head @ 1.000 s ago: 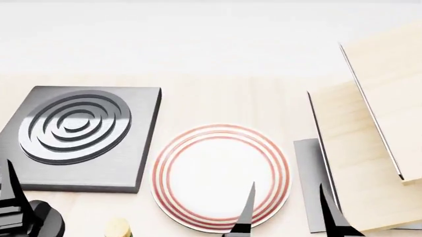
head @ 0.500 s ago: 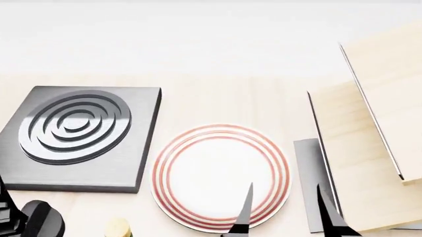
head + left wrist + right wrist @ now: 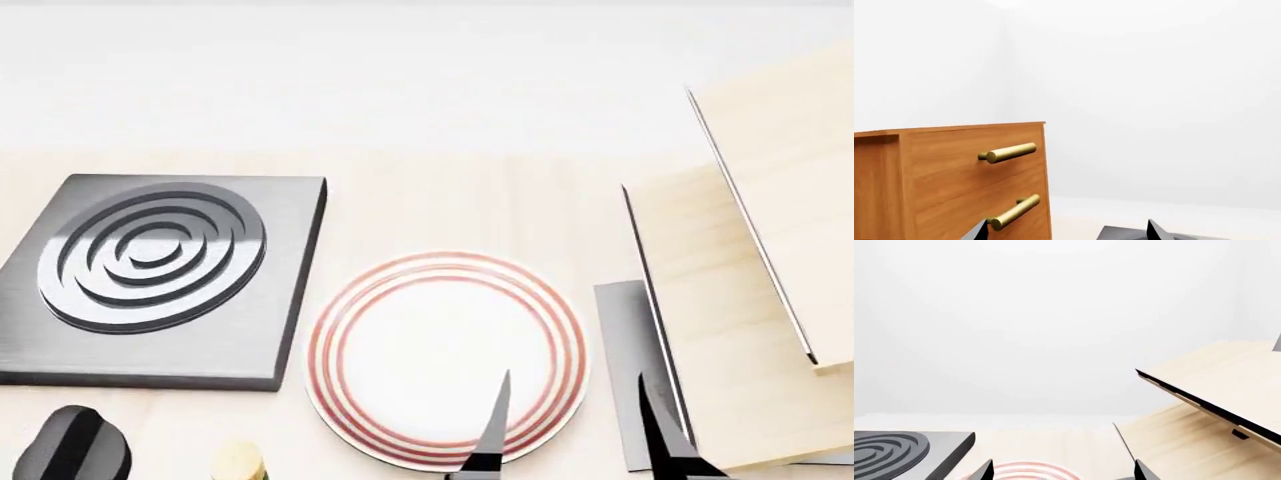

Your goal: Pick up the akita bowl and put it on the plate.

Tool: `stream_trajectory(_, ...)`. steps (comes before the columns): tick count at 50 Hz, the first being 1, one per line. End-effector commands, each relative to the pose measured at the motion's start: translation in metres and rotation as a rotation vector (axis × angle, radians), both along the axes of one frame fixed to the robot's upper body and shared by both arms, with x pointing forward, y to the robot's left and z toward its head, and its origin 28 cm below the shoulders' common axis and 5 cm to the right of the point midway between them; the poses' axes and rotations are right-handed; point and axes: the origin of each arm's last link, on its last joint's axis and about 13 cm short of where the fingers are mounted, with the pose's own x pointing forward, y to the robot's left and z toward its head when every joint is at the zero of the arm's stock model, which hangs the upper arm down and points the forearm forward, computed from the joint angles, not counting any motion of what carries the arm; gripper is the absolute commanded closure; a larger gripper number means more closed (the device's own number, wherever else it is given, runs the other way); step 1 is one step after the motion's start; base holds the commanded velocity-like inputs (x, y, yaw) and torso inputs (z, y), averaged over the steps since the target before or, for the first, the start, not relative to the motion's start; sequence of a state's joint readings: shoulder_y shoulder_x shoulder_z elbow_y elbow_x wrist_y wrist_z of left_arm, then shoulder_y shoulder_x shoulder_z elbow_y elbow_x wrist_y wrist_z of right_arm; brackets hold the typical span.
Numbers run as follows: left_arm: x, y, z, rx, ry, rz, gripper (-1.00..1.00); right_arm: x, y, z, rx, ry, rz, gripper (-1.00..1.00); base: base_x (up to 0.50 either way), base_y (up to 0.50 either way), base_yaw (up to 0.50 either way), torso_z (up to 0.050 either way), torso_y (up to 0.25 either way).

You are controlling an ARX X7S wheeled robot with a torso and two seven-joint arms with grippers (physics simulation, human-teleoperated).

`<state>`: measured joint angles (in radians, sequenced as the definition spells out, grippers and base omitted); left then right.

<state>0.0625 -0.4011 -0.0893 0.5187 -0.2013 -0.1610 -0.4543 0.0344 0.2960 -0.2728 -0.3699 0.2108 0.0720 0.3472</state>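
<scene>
Pale wood makes the counter (image 3: 441,200) in front of us, and behind it we see only a plain white wall (image 3: 427,70). The room is bright and bare.

Nearest to us, at the lower edge of the head view, we count one dark rounded knob (image 3: 74,450) and one small pale cylinder (image 3: 240,462) beside it; what they are we cannot tell. Next comes one plate (image 3: 447,355), white with red rings around its rim, lying flat on the counter. To its left lies one dark grey square burner (image 3: 160,280) with raised rings. To its right we count two light wooden panels (image 3: 747,300), tilted, with a grey sheet (image 3: 625,370) under the lower one. We do not find the akita bowl in any view, so the plate carries nothing.

In the left wrist view we see one brown wooden cabinet (image 3: 954,180) with two brass handles (image 3: 1011,152).

Our right gripper (image 3: 574,435) hangs over the near right rim of the plate. Its two dark fingers (image 3: 497,420) stand well apart, so it is spread wide, and nothing is between them. Our left gripper (image 3: 1064,231) shows only two fingertips in its wrist view, also wide apart and holding nothing.
</scene>
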Motion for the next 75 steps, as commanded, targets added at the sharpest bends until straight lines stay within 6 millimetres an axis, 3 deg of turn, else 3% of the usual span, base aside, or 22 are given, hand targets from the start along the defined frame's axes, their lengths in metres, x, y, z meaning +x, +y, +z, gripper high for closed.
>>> stream_trajectory(1,-0.005,0.009,0.001,0.017,0.007,0.063,-1.0,0.001,0.001,-0.002,-0.003,0.004,0.0,-1.0,0.0,0.0,0.0,0.0,0.0)
stream_trajectory(32,-0.015,0.025,0.001,0.093,0.039,0.19,-1.0,0.006,0.002,-0.009,-0.006,0.029,-0.005,-1.0,0.0,0.0,0.0,0.0,0.0)
stream_trajectory(75,-0.022,0.029,-0.002,0.01,0.116,0.115,-1.0,0.012,0.002,-0.016,-0.013,0.059,-0.008,-1.0,0.0,0.0,0.0,0.0,0.0)
